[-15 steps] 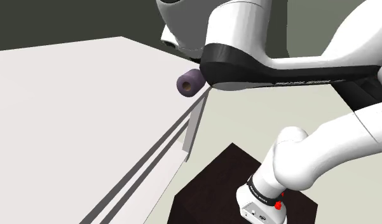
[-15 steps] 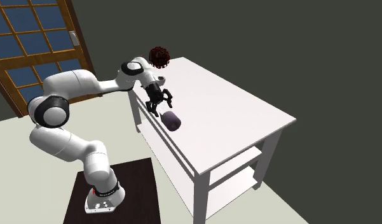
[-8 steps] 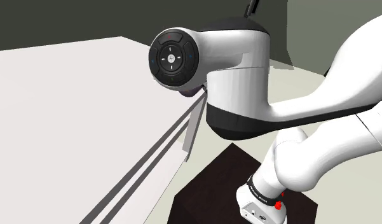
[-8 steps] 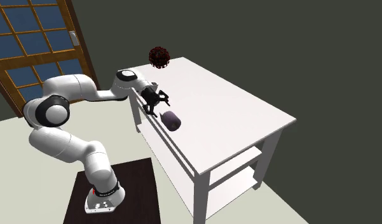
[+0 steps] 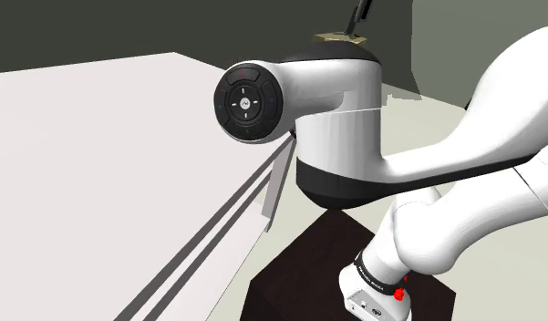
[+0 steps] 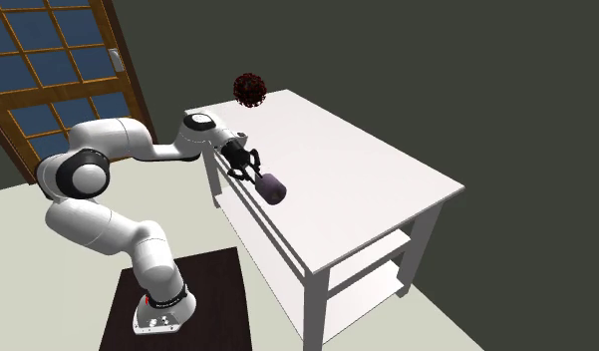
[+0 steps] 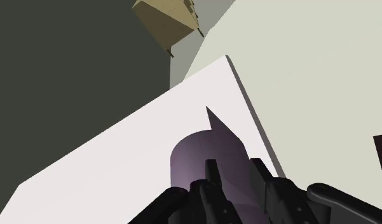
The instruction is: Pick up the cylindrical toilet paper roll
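Second exterior view: purple roll (image 6: 272, 188) on its side, axis horizontal.

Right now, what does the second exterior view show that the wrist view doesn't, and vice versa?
Second exterior view: the whole white arm, its dark stand, a paned door, a dark red spiky ball by the far corner of the table. Wrist view: a tan box beyond the table. Both: the purple roll lying on the white table, the nearly closed gripper at it.

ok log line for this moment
dark purple cylindrical roll: on its side near edge of white table | jaws: nearly closed, at it | phase: grasping
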